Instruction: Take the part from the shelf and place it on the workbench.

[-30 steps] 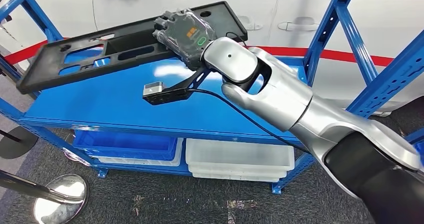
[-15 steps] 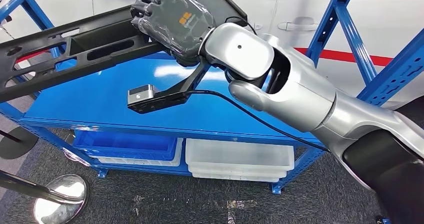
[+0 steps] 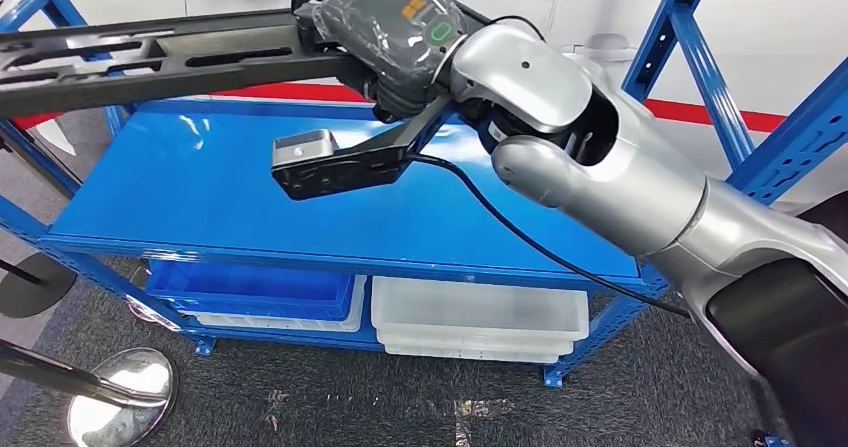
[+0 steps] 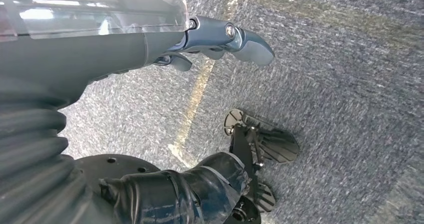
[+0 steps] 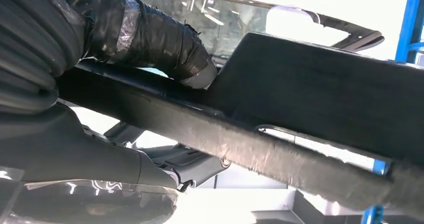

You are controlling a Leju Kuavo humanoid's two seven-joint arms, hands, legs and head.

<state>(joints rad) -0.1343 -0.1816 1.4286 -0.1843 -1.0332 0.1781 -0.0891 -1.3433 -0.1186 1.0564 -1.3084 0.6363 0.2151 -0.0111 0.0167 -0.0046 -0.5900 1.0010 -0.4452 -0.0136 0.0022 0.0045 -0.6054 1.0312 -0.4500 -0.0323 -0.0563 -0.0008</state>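
While right hand (image 3: 385, 42) grips long black part (image 3: 150, 57) at one end, well above blue shelf (image 3: 200, 197), far end could swing into shelf upright (image 3: 70, 27) or twist loose. Left hand (image 4: 220, 38) hangs empty, fingers loosely apart.

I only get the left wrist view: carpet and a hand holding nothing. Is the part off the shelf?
Observer: Yes. In the head view the right hand holds the long black part in the air above the blue shelf.
Operator: How is it gripped?
Observer: The right wrist view shows taped fingers pressed onto the part's edge.
Operator: Anything stored below?
Observer: A blue bin and a white bin sit under the shelf.
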